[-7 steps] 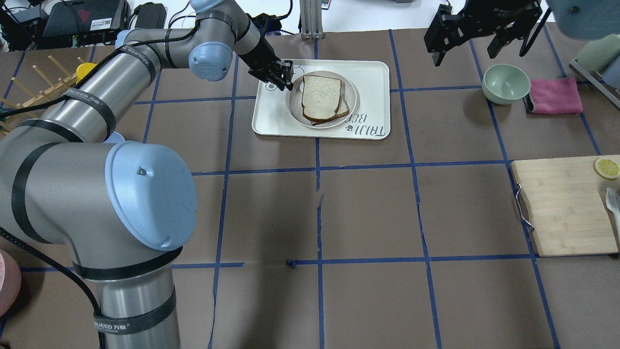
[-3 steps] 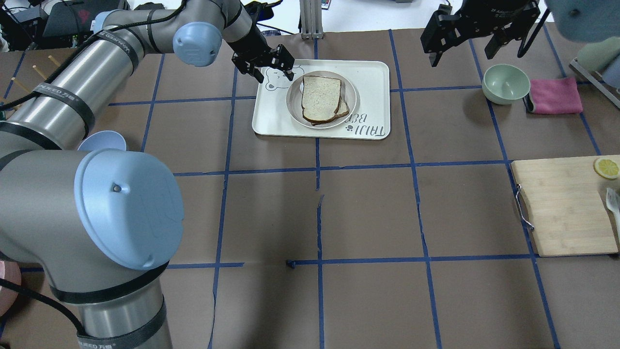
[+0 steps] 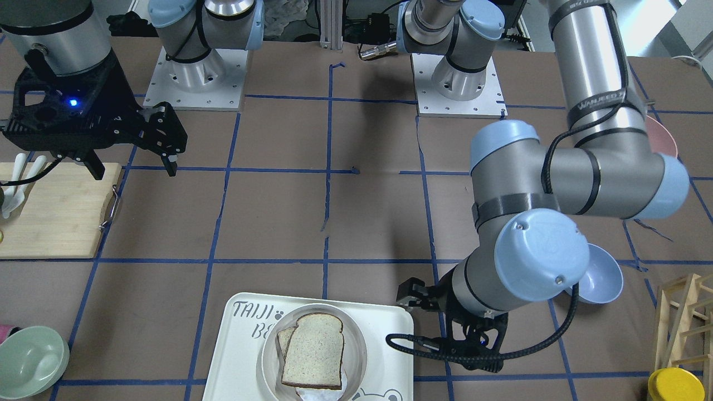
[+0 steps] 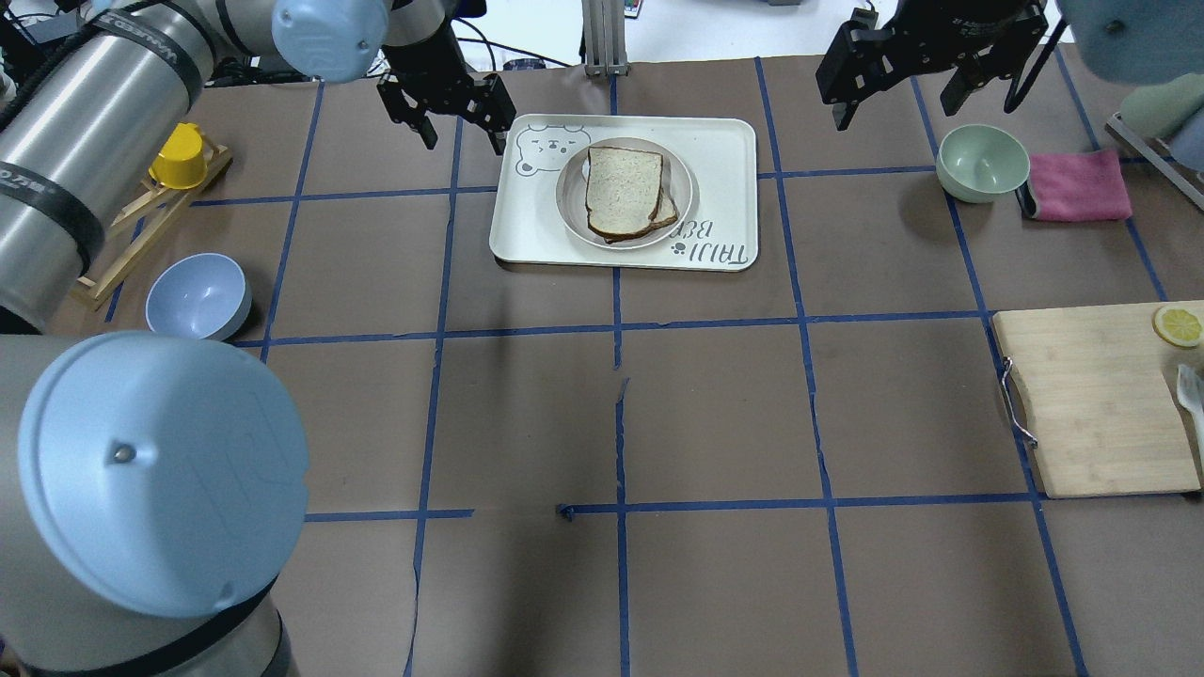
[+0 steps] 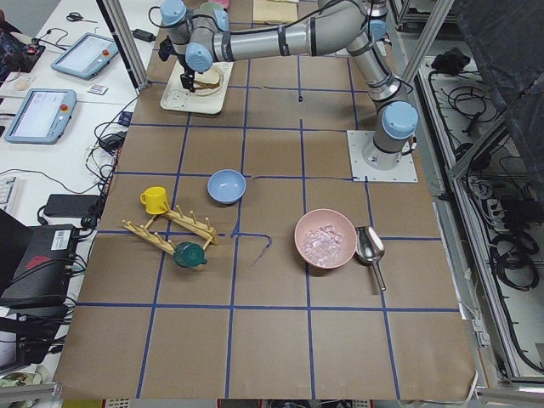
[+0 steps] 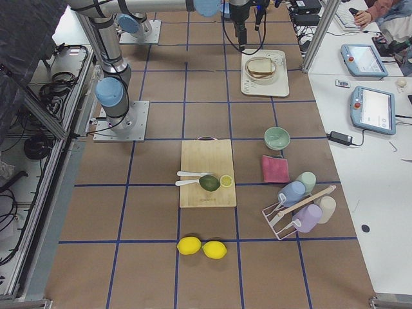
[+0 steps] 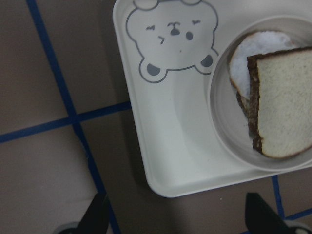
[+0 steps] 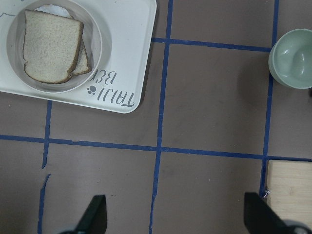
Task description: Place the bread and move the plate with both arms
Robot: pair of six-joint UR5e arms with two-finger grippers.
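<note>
The bread, a dark-crusted slice, lies on top of another slice in the round off-white plate. The plate stands on the "TAIJI BEAR" tray. My left gripper is open and empty, above the table just left of the tray's far left corner. Its wrist view shows the bread, the plate and the tray ahead of the open fingers. My right gripper is open and empty, high at the far right, clear of the tray. Its wrist view shows the bread at top left.
A green bowl and a pink cloth lie at the far right. A wooden cutting board carries a lemon slice. A blue bowl and a yellow cup on a wooden rack stand at the left.
My left gripper has drawn back from the plate's left rim, moving left off the tray, and its jaws stand wider. The plate and bread have not moved. The right gripper has barely moved.
</note>
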